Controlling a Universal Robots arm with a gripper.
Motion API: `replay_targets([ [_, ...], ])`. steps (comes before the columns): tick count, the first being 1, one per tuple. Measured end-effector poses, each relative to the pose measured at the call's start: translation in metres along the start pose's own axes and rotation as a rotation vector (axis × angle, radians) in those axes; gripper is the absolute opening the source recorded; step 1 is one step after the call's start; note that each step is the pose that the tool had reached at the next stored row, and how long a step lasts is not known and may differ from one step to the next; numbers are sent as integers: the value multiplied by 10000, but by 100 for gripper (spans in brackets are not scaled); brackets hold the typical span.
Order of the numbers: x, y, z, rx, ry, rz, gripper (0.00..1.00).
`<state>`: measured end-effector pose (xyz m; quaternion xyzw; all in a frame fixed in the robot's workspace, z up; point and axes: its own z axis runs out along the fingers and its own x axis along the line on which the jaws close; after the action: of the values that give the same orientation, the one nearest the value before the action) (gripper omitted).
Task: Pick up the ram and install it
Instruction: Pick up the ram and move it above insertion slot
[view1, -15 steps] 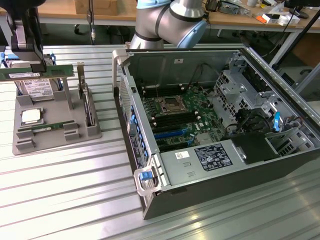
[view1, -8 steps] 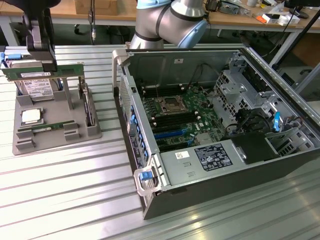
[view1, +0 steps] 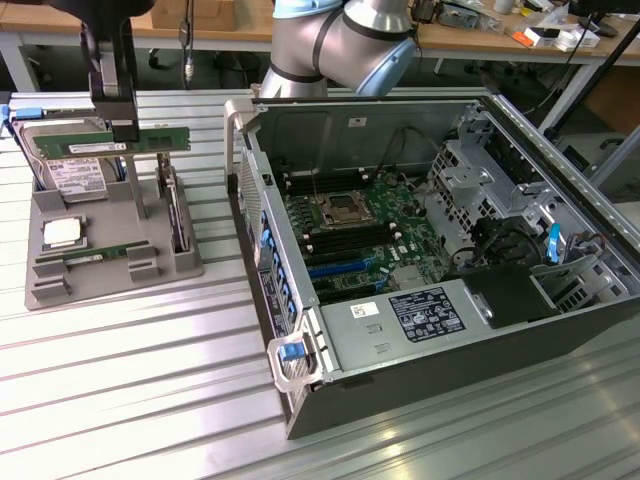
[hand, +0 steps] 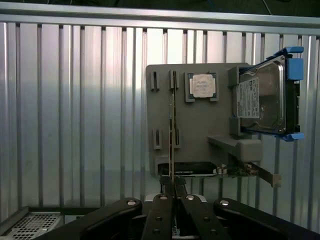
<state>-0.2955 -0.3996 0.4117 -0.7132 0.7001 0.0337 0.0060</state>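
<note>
- Exterior view: the open computer case (view1: 430, 330) fills the exterior view's right, lying on its side with the motherboard (view1: 395, 235) exposed. Its long memory slots are bare as far as I can tell.
- A gray fixture (view1: 110, 285) sits on the ribbed table (view1: 120, 400) at the exterior view's left, well apart from the case. It carries a hard drive (view1: 72, 178) at its far end, a square CPU chip (view1: 62, 233) nearer, and a second green stick (view1: 100, 255) lying in the near holders.
- The gripper (view1: 124, 133) hangs over that fixture.
- The ram (view1: 165, 138) is level in the gripper, raised above the fixture's base and not yet near the case. I cannot tell whether it is fully clear of the fixture's posts.
- Handling, as I judge it: the stick is light and stiff but thin and fragile. Its chips and contact edge are best left untouched, so a hold on the flat faces near mid-length, as here, keeps it balanced.
- In the wrist view the fingers (hand: 161, 212) stand nearly together, pinching the ram, which is seen edge-on as a thin line rising from between them.
</note>
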Motion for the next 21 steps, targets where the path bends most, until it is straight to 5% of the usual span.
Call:
replay_targets([
  [12, 6, -365, -15, 0, 1, 0, 13],
  [21, 9, -546, -22, 0, 1, 1, 13],
])
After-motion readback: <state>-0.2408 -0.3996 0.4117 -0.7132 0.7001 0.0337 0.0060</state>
